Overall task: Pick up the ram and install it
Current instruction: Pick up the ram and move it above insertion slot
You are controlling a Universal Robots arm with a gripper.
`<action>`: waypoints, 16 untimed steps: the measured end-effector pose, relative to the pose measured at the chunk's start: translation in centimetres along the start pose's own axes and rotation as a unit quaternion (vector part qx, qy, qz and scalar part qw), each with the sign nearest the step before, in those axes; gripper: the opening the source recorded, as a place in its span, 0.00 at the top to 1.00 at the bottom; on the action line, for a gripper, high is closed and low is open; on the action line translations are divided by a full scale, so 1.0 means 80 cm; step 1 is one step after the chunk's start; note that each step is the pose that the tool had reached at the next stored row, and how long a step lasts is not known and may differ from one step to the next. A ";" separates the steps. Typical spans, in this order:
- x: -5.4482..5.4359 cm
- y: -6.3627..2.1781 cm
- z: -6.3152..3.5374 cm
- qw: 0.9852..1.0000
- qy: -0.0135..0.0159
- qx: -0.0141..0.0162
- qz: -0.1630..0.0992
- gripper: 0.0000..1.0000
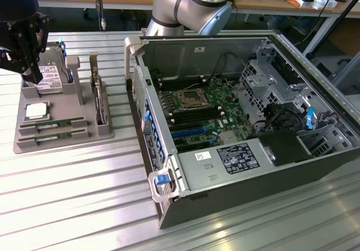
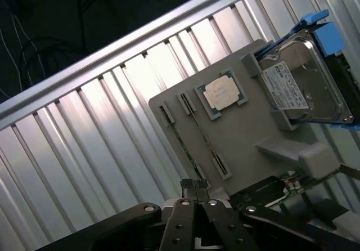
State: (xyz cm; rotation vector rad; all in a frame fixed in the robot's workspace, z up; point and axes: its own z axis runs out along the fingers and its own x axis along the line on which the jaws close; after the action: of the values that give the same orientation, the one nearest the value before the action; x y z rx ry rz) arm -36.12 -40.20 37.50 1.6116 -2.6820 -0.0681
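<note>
Alignment is what a clean pick depends on here, in my judgement. The gripper (image 1: pixel 32 75) hangs above the far end of the grey tray (image 1: pixel 62 144) on the worktop (image 1: pixel 84 206), over the hard drive (image 1: pixel 49 79). Its jaws are pressed fully together with nothing between them; in the wrist view the fingertips meet as one narrow blade. The ram (image 1: pixel 53 124) sits in a slot on the tray's near side, just beside a second stick (image 1: pixel 50 137) of the same kind and near the processor chip (image 1: pixel 36 111). It is well apart from the gripper. To take the ram well, the jaws should part before any descent, and only a little, since the neighbouring stick leaves scant room. They should straddle the thin board square to its length and near its middle, so it lifts level rather than tilting in the slot. The open computer case (image 1: pixel 225 200) with its motherboard (image 1: pixel 202 107) stands on the exterior view's right
</note>
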 end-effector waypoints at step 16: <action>0.000 0.000 0.000 0.997 0.003 -0.001 -0.080 0.90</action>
State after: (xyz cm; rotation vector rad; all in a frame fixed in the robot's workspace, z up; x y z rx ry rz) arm -36.12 -40.19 37.50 1.8190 -2.5417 -0.0662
